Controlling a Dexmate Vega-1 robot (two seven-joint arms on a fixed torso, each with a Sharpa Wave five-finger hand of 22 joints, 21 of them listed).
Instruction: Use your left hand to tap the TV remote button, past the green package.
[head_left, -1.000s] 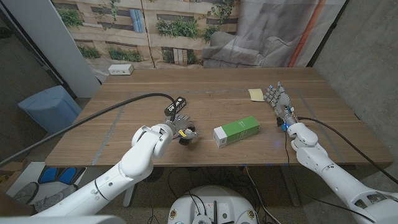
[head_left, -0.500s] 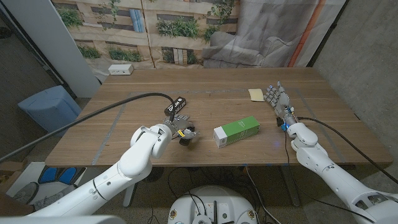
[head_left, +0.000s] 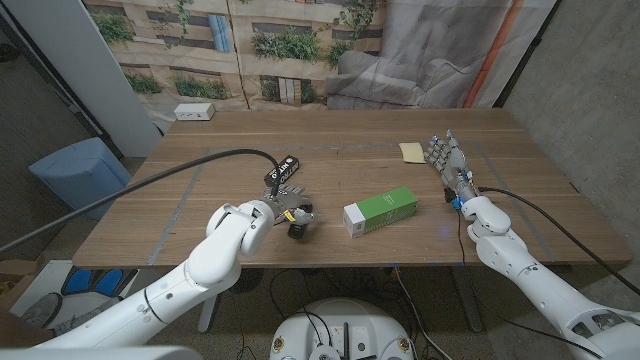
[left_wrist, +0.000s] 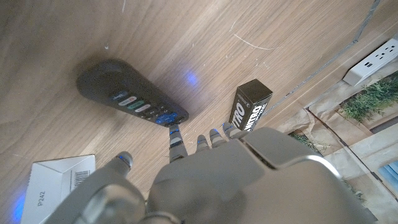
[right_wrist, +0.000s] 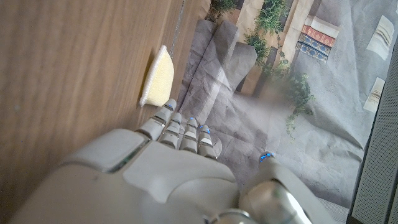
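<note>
The dark TV remote lies on the wooden table, left of the green package; its end pokes out under my left hand. My left hand hovers over the remote with its fingers spread, holding nothing. One fingertip touches the remote's end with the coloured buttons. The package's white end sits just beside the hand. My right hand stays at the table's right side, fingers extended and apart, holding nothing.
A small black box lies just beyond the left hand. A yellow pad sits by the right hand's fingertips. A white power strip lies at the far left edge. A black cable runs along the left arm.
The left hand's fingers are still spread over the remote, and more of the remote's end shows below the hand. The right hand has not moved.
</note>
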